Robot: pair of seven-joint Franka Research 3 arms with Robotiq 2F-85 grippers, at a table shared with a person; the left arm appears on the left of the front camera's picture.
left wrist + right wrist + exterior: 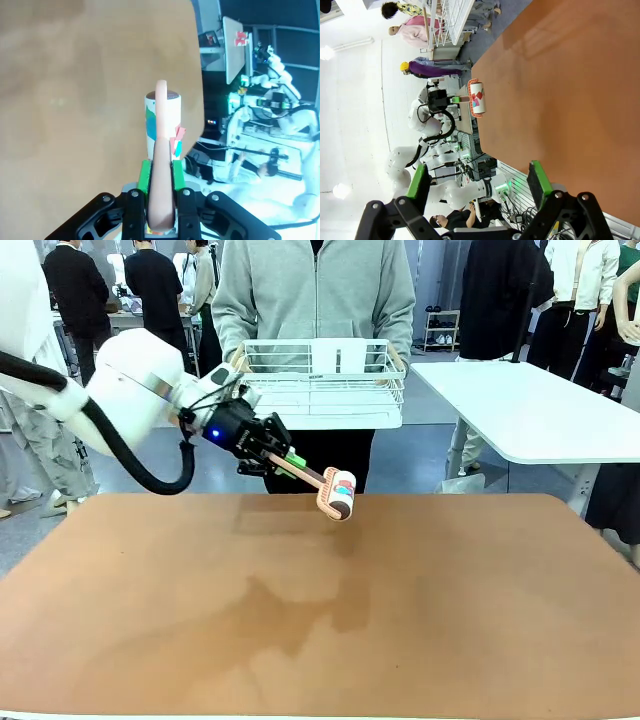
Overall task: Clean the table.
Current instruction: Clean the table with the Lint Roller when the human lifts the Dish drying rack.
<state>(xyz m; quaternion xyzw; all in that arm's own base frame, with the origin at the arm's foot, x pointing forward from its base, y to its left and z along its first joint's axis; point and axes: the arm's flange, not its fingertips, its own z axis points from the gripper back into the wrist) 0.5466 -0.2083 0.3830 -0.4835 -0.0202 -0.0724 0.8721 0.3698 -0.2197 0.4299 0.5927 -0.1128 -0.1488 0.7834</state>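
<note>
The reddish-brown table stretches across the front view with a bare top. My left gripper hovers over its far edge, shut on the peach handle of a lint roller. The roller's white drum carries coloured paper scraps and hangs well above the table top. In the left wrist view the green pads clamp the handle, and the roller points away over the table. My right gripper stands open with nothing between its fingers, above the table, with the roller far off.
A person in a grey hoodie stands at the far side, holding a white wire basket with both hands just beyond the table edge. A glossy white table stands at the back right. Other people stand farther back.
</note>
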